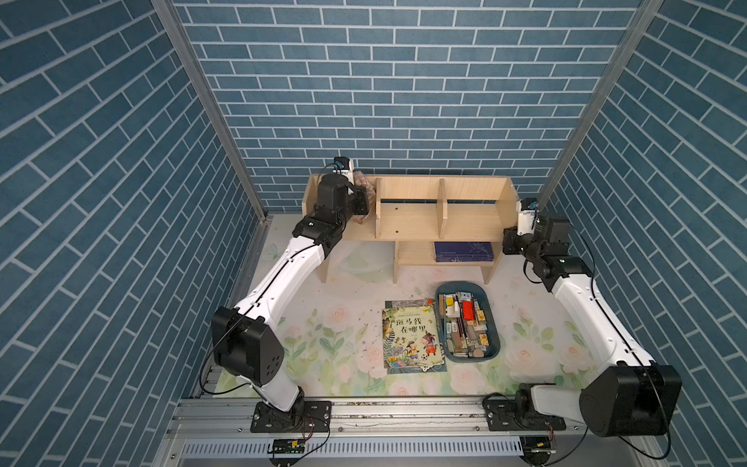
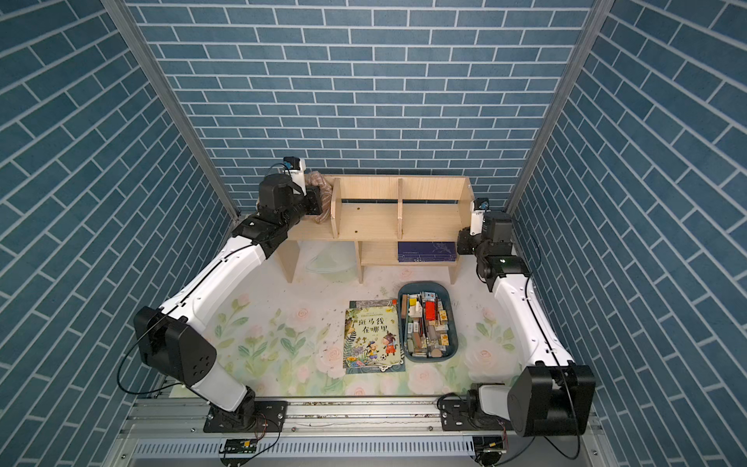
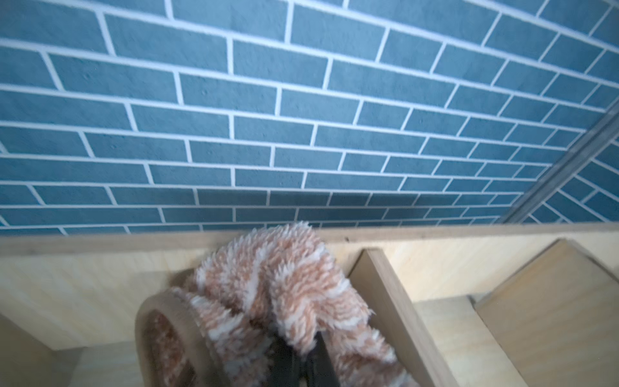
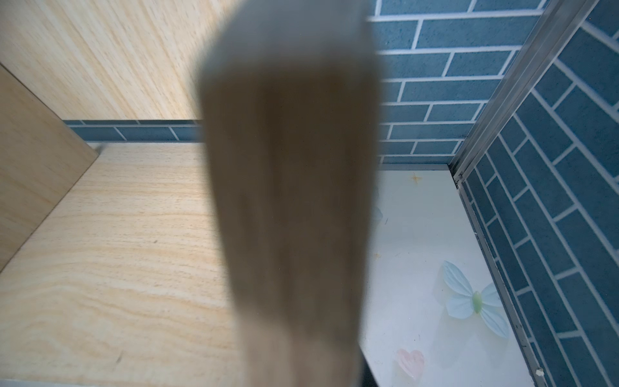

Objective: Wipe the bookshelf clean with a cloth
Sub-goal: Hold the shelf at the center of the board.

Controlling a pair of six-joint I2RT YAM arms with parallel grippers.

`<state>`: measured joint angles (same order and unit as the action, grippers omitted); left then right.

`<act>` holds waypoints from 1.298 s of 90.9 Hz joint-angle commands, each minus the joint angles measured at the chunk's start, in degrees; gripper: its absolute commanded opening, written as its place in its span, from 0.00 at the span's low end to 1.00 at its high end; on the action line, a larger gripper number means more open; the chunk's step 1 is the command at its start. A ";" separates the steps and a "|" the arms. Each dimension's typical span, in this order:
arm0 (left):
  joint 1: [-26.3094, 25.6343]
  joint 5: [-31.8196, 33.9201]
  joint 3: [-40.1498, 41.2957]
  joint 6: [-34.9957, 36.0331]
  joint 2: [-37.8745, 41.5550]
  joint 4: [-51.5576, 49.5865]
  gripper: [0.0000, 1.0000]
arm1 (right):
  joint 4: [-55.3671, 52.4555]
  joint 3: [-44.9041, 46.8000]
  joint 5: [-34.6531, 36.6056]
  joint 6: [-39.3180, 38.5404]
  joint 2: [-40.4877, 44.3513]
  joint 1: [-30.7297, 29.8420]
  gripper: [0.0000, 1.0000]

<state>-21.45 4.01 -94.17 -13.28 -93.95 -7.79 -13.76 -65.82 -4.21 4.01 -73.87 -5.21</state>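
The floral surface (image 1: 323,323) carries the bookshelf (image 1: 408,220), set against the back wall (image 1: 404,101). The right gripper (image 1: 510,242) sits at the right end panel (image 4: 288,167); whether its jaws pinch the board I cannot tell. The left gripper (image 3: 301,351) reaches into the shelf's left compartment, clamped tight on the cloth (image 3: 278,274), which bunches against the back board beside the left divider (image 1: 378,208)

Left claw (image 3: 303,348) clamped, wrist held high (right claw (image 1: 510,244) clamped, lower).
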 commanded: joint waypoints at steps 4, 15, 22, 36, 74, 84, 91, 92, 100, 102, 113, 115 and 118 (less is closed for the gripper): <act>3.47 8.10 -5.15 -1.04 -1.34 -1.07 0.00 | 3.19 -2.09 -8.49 8.38 -0.57 -0.25 0.00; 8.38 9.36 -3.88 -3.54 0.44 -1.64 0.00 | 3.48 -2.32 -9.01 8.17 -0.70 -0.17 0.00; 9.44 10.70 -2.67 -2.51 1.79 -2.53 0.00 | 3.43 -2.72 -9.01 7.87 -0.92 -0.19 0.00; 9.63 9.87 1.04 -1.50 4.09 -3.76 0.00 | 3.80 -3.08 -8.98 7.74 -1.28 -0.22 0.00; 4.07 -0.90 10.56 -2.29 3.47 1.82 0.00 | 4.18 -2.35 -9.60 8.65 -1.50 -0.10 0.00; 3.62 -0.57 1.03 -2.88 0.07 -0.22 0.00 | 4.13 -1.88 -9.59 8.82 -0.82 -0.12 0.00; 3.34 -0.72 -7.59 -3.24 -2.91 -2.62 0.00 | 3.98 -1.85 -9.54 8.97 -0.58 -0.13 0.00; 3.21 -0.74 -8.83 -3.29 -3.30 -2.95 0.00 | 3.99 -1.81 -9.56 8.99 -0.58 -0.14 0.00; 1.53 -1.46 -17.21 -2.98 -6.08 -5.18 0.00 | 4.13 -1.85 -9.82 9.30 -0.58 -0.17 0.00; 0.83 -1.75 -19.00 -2.63 -6.73 -5.60 0.00 | 4.21 -1.85 -9.91 9.38 -0.58 -0.18 0.00; -4.00 -3.76 -24.33 -0.06 -8.36 -7.46 0.00 | 4.44 -1.73 -10.04 9.61 -0.58 -0.15 0.00; -5.21 -3.64 -24.22 0.63 -8.27 -7.56 0.00 | 4.44 -1.69 -9.92 9.61 -0.58 -0.22 0.00; -6.80 -3.39 -23.48 1.71 -7.94 -7.52 0.00 | 4.37 -1.67 -9.82 9.49 -0.50 -0.18 0.00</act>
<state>-23.05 2.39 -117.40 -15.05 -101.23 -13.28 -12.36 -66.70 -5.52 3.57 -75.55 -4.71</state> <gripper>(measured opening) 0.079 0.164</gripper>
